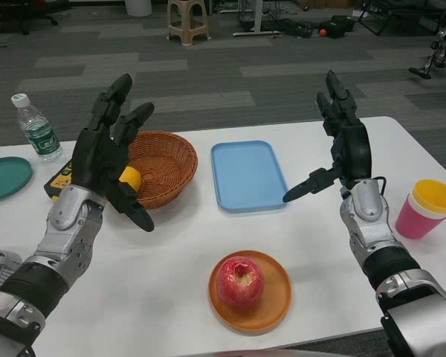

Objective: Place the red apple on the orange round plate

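Observation:
The red apple (240,282) sits upright on the orange round plate (275,297) near the table's front edge, in the middle. My left hand (108,152) is raised above the table to the left, fingers spread, holding nothing. To the right, my right hand (340,145) is also lifted, fingers apart and empty. Both hands are well clear of the apple and plate.
A wicker basket (167,160) with a yellow fruit (131,179) sits behind my left hand. A blue tray (247,175) lies at the centre back. Stacked pink and yellow cups (427,208) stand at right. A water bottle (36,128), a green plate (4,177) and a yellow box (59,181) are at left.

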